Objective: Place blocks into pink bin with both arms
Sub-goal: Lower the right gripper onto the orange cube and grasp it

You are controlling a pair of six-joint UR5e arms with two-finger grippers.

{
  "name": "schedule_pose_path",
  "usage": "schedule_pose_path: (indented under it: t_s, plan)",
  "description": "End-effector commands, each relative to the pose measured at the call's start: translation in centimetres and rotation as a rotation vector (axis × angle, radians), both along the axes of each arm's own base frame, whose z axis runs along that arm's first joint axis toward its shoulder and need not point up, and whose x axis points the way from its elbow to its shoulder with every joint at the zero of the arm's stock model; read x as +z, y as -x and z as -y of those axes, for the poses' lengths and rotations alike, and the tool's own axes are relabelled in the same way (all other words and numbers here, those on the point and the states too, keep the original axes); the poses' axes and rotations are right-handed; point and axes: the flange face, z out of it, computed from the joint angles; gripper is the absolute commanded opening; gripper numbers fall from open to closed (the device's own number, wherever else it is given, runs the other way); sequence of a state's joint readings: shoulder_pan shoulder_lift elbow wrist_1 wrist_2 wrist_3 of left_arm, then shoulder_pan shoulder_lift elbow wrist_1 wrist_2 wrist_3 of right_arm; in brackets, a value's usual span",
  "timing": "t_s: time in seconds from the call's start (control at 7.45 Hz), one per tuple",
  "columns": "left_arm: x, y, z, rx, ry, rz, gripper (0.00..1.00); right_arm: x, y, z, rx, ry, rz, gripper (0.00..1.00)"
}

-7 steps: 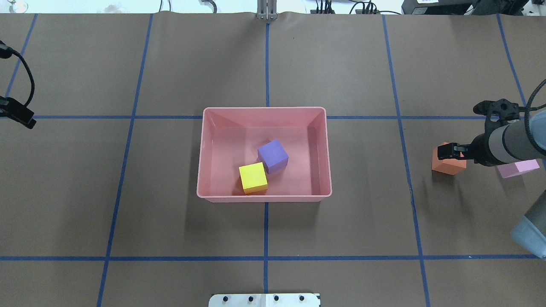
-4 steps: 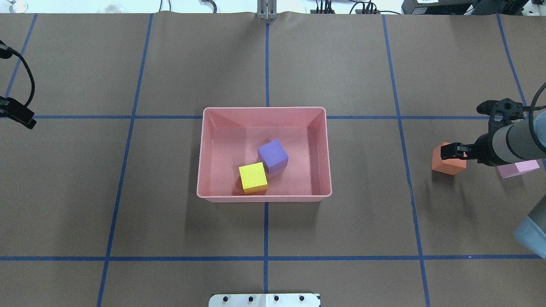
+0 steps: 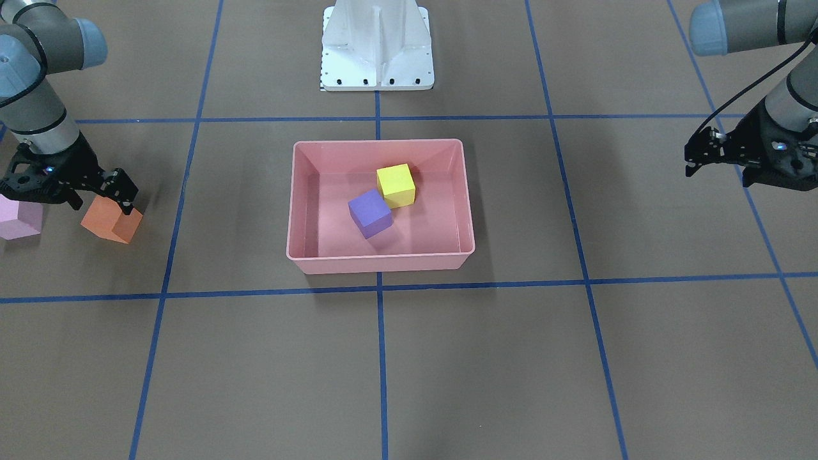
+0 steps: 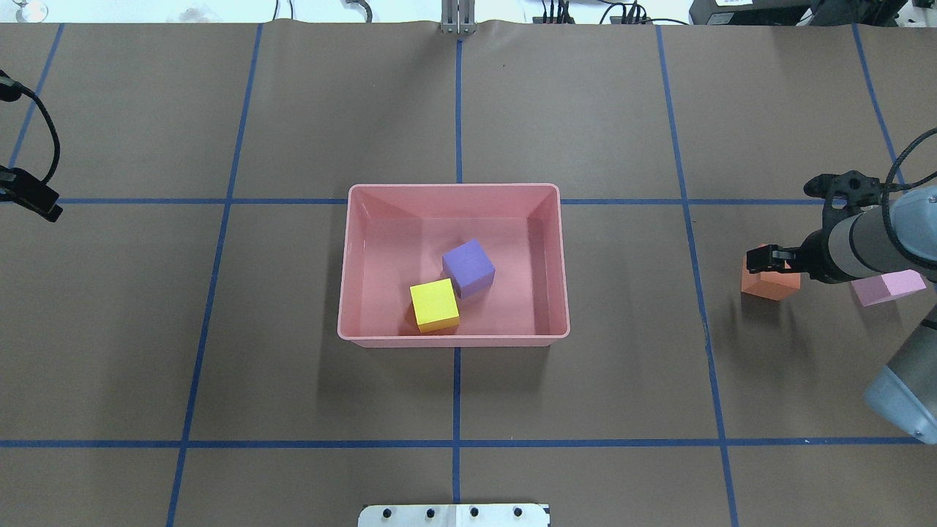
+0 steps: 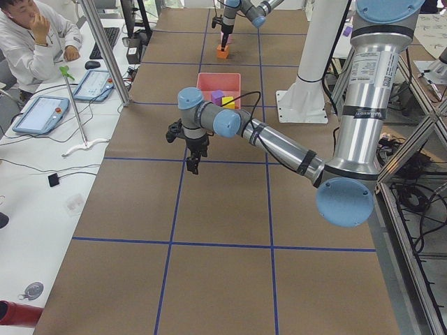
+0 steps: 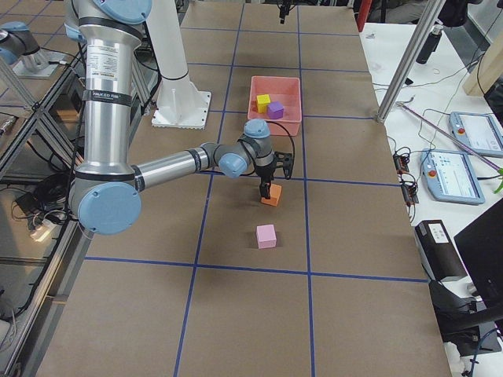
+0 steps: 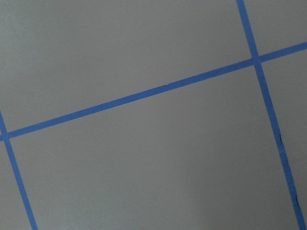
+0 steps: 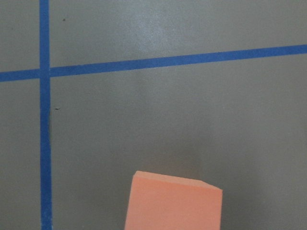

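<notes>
The pink bin (image 4: 454, 188) sits mid-table and holds the yellow block (image 4: 434, 304) and the purple block (image 4: 468, 267); both also show in the front view, yellow block (image 3: 395, 185) and purple block (image 3: 369, 213). The orange block (image 4: 765, 284) rests on the table at the right, with the light pink block (image 4: 886, 287) beyond it. My right gripper (image 4: 768, 260) is low over the orange block (image 3: 115, 223), its fingers open and straddling it. The right wrist view shows the orange block (image 8: 172, 203) at its bottom edge. My left gripper (image 3: 689, 163) hangs empty and open above bare table far left.
The white base pedestal (image 3: 377, 45) stands at the robot's side of the table. Blue tape lines grid the brown cover. An operator (image 5: 35, 35) sits beside the table with tablets, past the far edge.
My right gripper has shifted slightly to the left over the orange block. The orange block has not moved. The left arm has stayed still.
</notes>
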State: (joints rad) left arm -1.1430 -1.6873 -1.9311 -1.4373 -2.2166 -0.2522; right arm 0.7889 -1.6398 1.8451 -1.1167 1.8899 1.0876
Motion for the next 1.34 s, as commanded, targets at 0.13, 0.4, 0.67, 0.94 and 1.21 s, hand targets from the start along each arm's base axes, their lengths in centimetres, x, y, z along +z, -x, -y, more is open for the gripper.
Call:
schedule_pose_path:
  t_s: [0.13, 0.4, 0.67, 0.94, 1.21]
  plan:
    - [0.1, -0.1, 0.0, 0.001, 0.002, 0.001, 1.0, 2.3, 2.1, -0.8, -0.016, -0.001, -0.055, 1.0]
    - [0.3, -0.1, 0.1, 0.001, 0.006, 0.002, 1.0, 2.2, 2.9, -1.1, -0.016, -0.015, -0.067, 0.69]
    - [0.3, -0.1, 0.1, 0.002, 0.005, 0.002, 1.0, 0.1, 3.7, -0.3, -0.023, -0.044, -0.034, 0.02]
    - [0.5, 0.0, -0.1, 0.003, 0.007, 0.004, 1.0, -5.0, 3.9, -0.1, -0.011, -0.1, 0.039, 0.0]
    - [1.0, 0.2, -0.4, 0.004, 0.013, 0.007, 1.0, -12.3, 5.0, 0.7, 0.052, -0.119, 0.172, 0.0]
